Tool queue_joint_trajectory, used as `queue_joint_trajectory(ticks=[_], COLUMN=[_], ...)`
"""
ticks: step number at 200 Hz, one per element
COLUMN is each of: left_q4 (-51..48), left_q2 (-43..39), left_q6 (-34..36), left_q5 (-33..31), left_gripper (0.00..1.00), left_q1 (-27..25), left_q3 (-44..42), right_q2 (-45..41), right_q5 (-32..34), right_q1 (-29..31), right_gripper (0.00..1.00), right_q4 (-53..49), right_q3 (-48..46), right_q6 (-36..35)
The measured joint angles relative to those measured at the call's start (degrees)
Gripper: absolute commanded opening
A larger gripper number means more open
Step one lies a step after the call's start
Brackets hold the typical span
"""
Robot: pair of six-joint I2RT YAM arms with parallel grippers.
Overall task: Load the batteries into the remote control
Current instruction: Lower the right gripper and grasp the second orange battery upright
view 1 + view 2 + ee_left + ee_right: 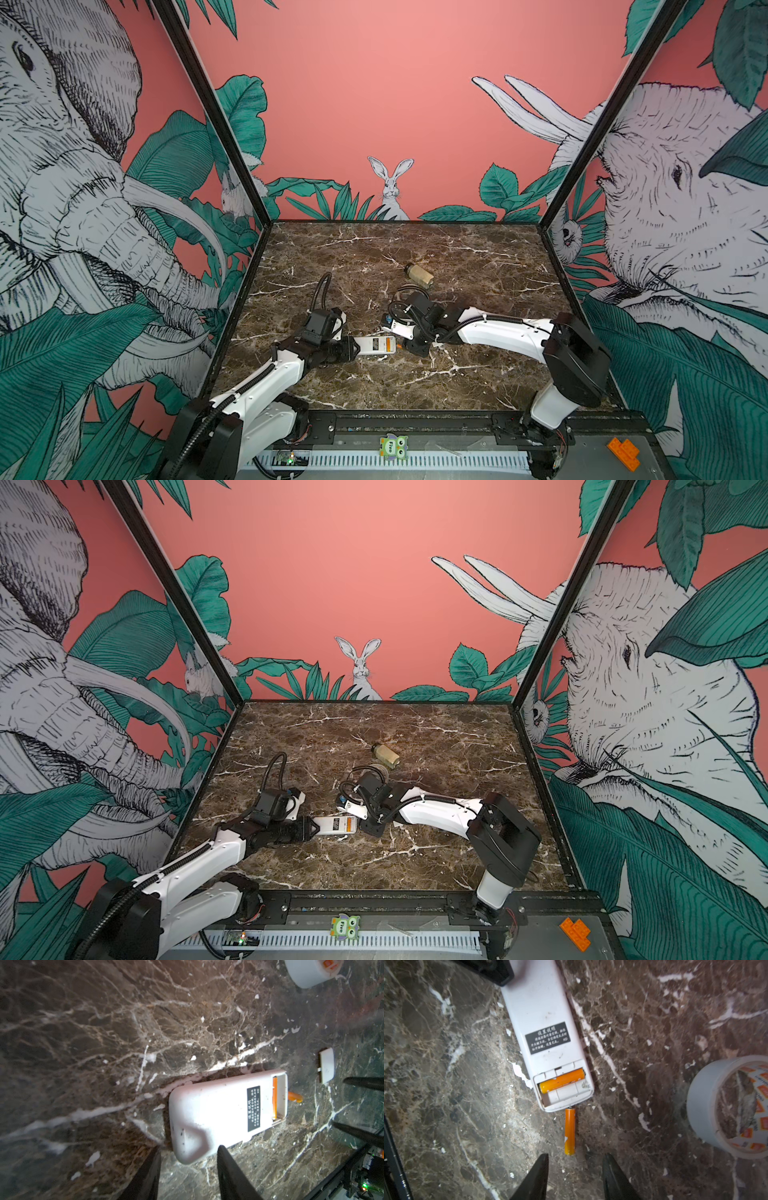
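Jaws of right gripper (576, 1167) parted, empty, poised just short of loose battery (570, 1131), flat on table (446, 1095), butted end-on against remote control (542, 1012). Jaws of left gripper (188, 1165) parted too, loosely straddling remote's plain end, apparently not clamped. Seated battery (562, 1080) in inner slot; outer slot (564, 1095) bare. Likely step: pick loose cell. Pinch mid-length across barrel, lift clear of remote's edge, turn crosswise, check polarity, press spring end first. Brace remote meanwhile to stop sliding. Cover (326, 1065) off, lying apart.
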Motion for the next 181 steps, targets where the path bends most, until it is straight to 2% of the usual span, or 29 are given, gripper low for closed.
queue_joint_trajectory(ticks=[66,135,181], left_q4=[-0.5,-1.2,-2.0], left_q2=[-1.2,-2.4,-3.1], left_q6=[-0.7,-0.8,-0.8], left_q5=[-0.5,-0.8,-0.8], left_gripper=[0.46,0.47,0.47], left_q1=[0.0,0.0,0.0], left_q3=[0.0,0.2,0.3], right_q2=[5.3,8.0,8.9], right_q5=[4.6,4.3,2.9], right_q1=[0.9,0.9,0.9], right_gripper=[0.42,0.34,0.18], right_q4=[-1.1,-1.3,-1.6], right_q3=[2.3,3.1,3.4], right_q6=[4.0,4.0,3.8])
